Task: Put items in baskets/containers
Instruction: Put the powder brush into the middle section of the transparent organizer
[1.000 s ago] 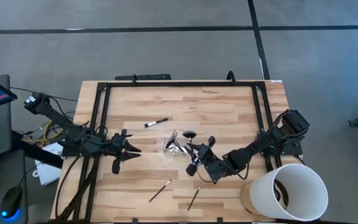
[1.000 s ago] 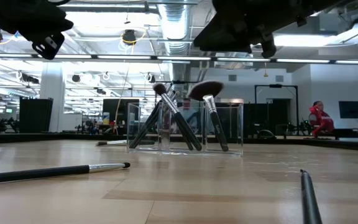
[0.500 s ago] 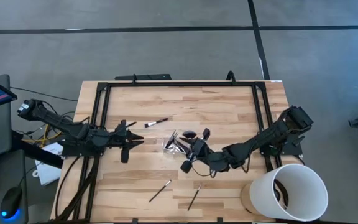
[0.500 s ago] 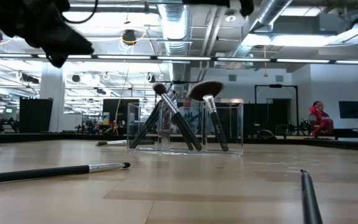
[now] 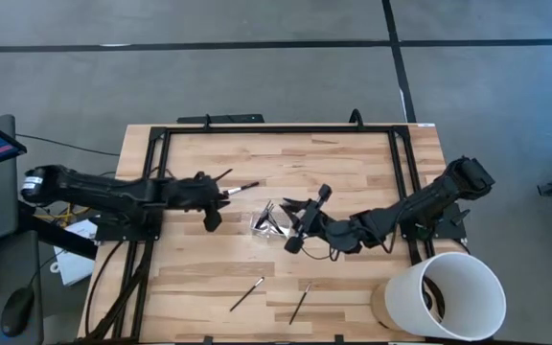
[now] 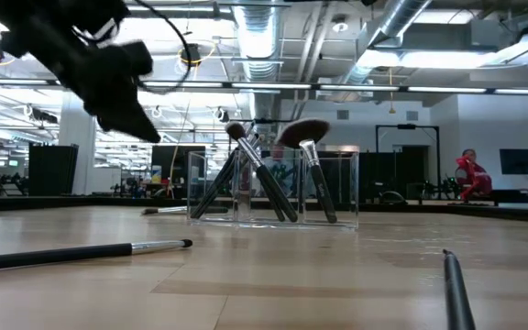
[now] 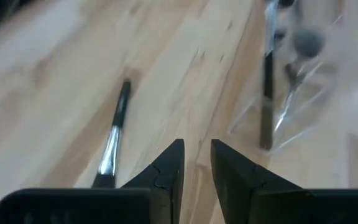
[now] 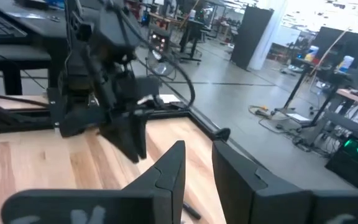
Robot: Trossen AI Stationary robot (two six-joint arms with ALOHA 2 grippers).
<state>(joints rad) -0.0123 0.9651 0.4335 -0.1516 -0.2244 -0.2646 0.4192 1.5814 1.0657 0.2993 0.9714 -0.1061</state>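
My left hand (image 5: 220, 195) reaches out over the wooden bench (image 5: 353, 163), hanging just above the bristle end of a loose brush (image 5: 241, 188) near the far middle. That brush lies flat, its long axis running across the bench from left to right and tilted slightly, silver ferrule and dark handle showing past my left fingers (image 7: 166, 171) in the wrist view. The fingers hold nothing; only a narrow gap stands between them.

My right hand (image 5: 307, 213) sits just beside the clear tray (image 5: 268, 220) at the bench's middle, pointing toward my left arm. Its fingers (image 8: 169, 171) are likewise close together with a slim gap, and nothing is between them.

The clear tray (image 6: 273, 188) holds several brushes leaning at angles, handles down on the tray floor and bristle heads up, crossing one another; the fan-headed brush (image 6: 312, 174) leans with its wide head uppermost.

Two more brushes lie flat on the near part of the bench: one (image 5: 248, 293) slants diagonally, the other (image 5: 300, 302) lies near it, more nearly front to back. A white bucket (image 5: 444, 292) stands at the near right corner.
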